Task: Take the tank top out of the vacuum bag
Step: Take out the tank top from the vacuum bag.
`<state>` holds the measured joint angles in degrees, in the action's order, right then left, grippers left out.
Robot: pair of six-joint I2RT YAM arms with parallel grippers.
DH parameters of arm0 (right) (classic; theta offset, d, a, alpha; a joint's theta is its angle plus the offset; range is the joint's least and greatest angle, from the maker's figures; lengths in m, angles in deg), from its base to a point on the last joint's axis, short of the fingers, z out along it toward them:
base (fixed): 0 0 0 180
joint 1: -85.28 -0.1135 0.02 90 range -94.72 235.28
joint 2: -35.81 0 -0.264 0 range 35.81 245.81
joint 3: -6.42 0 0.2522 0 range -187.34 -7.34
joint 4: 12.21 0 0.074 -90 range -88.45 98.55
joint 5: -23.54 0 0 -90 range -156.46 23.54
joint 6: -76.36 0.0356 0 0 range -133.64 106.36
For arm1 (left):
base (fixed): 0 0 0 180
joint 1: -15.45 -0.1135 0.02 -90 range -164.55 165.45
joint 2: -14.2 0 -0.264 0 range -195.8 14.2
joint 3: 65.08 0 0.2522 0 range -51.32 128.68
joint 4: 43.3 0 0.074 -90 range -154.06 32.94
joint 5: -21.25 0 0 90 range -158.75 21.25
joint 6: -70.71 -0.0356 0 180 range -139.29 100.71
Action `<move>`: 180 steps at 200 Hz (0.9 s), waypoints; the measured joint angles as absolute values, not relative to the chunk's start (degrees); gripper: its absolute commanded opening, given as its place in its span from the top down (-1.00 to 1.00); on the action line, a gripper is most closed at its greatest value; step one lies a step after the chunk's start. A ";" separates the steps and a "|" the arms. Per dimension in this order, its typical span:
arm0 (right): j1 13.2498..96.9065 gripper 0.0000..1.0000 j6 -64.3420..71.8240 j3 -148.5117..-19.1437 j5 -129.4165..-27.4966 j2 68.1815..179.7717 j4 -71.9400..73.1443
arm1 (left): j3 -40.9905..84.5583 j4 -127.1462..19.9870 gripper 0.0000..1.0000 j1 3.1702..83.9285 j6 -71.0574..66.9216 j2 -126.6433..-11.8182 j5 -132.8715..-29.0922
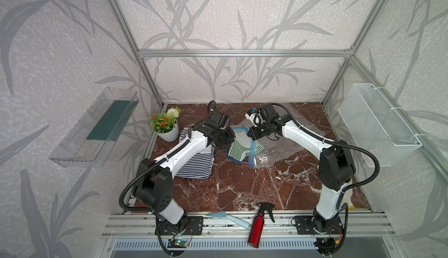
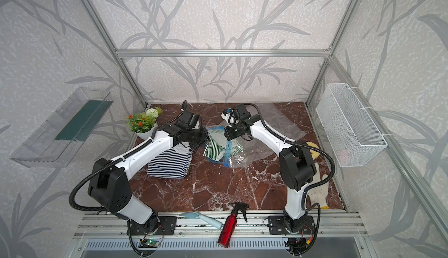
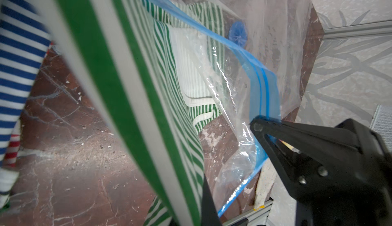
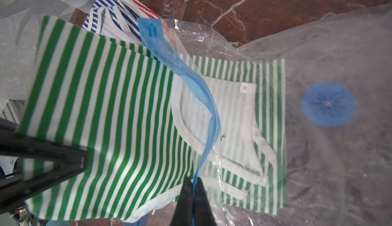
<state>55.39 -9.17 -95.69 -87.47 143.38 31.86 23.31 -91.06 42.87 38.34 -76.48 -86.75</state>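
The left claw is pinched shut on the hem edge of the green-and-white striped cotton tank top, and the cloth runs taut from its tips toward the right claw. The right claw is clamped on the blue zip strip of the large clear crinkly plastic vacuum bag, with both black fingers pressed flat against the strip. The tank top lies half out of the bag. The stretch on the left claw's side of the strip is bare cloth, while the neckline, straps and size label sit under the plastic just past the right claw's tips. Farther from that claw, beyond the tank top's far edge, is the bag's small round blue valve. In both top views the two claws face each other closely over the bag's mouth, and the bag spreads beneath and behind the right claw on the red-brown marble tabletop. A folded navy-and-white striped shirt lies just behind the left claw, under its arm. A white pot of artificial flowers stands near that claw's outer side. In the left wrist view the green stripes are so close and blurred that the left claw's own tips seem to be hidden behind them.
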 measured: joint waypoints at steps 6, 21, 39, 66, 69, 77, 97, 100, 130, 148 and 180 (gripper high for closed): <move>55.39 0.99 -9.17 -95.69 -87.47 143.38 31.86 | 23.90 -91.83 1.00 42.87 38.97 -76.08 -86.58; 55.39 0.99 -9.15 -95.69 -87.47 143.38 31.86 | 25.71 -94.10 1.00 42.80 40.30 -75.51 -86.12; 55.39 0.99 -9.17 -95.74 -87.49 143.40 31.92 | 28.42 -96.52 1.00 42.76 41.75 -75.14 -85.59; 55.39 1.00 -9.15 -96.09 -87.49 143.42 32.25 | 31.27 -99.15 1.00 42.45 44.00 -74.70 -85.13; 55.39 0.99 -9.15 -96.15 -87.47 143.42 32.29 | 31.46 -99.37 1.00 42.41 44.20 -74.64 -85.13; 55.39 0.99 -9.15 -96.33 -87.49 143.47 32.38 | 32.05 -100.15 1.00 42.17 44.98 -74.44 -84.96; 55.39 0.99 -9.17 -96.52 -87.49 143.47 32.40 | 33.10 -101.53 1.00 41.62 46.62 -73.72 -84.54; 55.39 1.00 -9.15 -96.52 -87.49 143.47 32.43 | 33.25 -101.70 1.00 41.51 47.06 -73.52 -84.35; 55.39 0.99 -9.15 -96.55 -87.49 143.47 32.78 | 34.61 -103.23 1.00 41.14 50.16 -71.34 -82.47; 55.39 0.99 -9.15 -96.52 -87.49 143.47 32.86 | 35.72 -103.96 1.00 40.84 51.78 -69.96 -80.98; 55.39 0.99 -9.17 -96.52 -87.52 143.47 32.93 | 38.22 -105.55 1.00 40.51 53.75 -67.54 -77.24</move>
<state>55.39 -9.17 -96.52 -87.52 143.47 32.93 38.22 -105.55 40.51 53.75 -67.54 -77.24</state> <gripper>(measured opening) 0.048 0.052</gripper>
